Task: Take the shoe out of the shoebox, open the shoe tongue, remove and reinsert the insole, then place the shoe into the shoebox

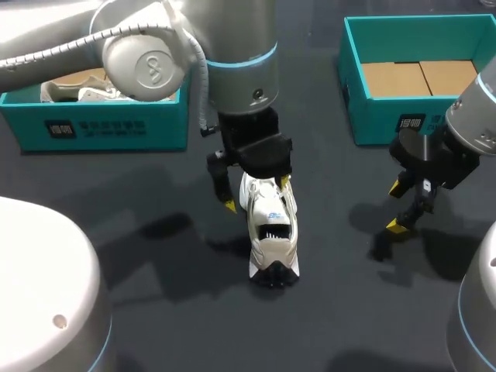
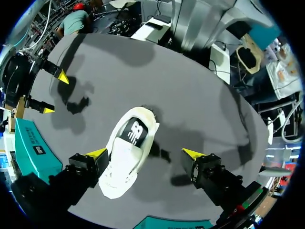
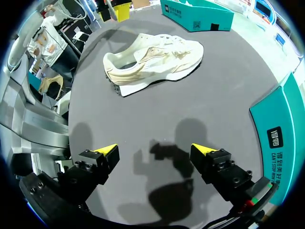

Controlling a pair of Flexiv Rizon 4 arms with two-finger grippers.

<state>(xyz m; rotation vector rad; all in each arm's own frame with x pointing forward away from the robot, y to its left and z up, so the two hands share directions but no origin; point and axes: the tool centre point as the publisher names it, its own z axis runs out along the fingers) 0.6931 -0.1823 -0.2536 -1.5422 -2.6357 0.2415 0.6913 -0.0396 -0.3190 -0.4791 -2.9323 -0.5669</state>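
Note:
A white shoe rests on the dark table, roughly mid-table. Directly over its far end hangs my left gripper, open, its yellow tips spread to either side. In the left wrist view the shoe lies between the fingers, close against one fingertip, while the other is well clear. My right gripper hovers open above bare table to the right, holding nothing. In the right wrist view the shoe lies well ahead of that gripper, side towards it.
A teal shoebox at the back left holds another pale shoe. A second teal shoebox with a brown cardboard floor stands at the back right, close beside my right gripper.

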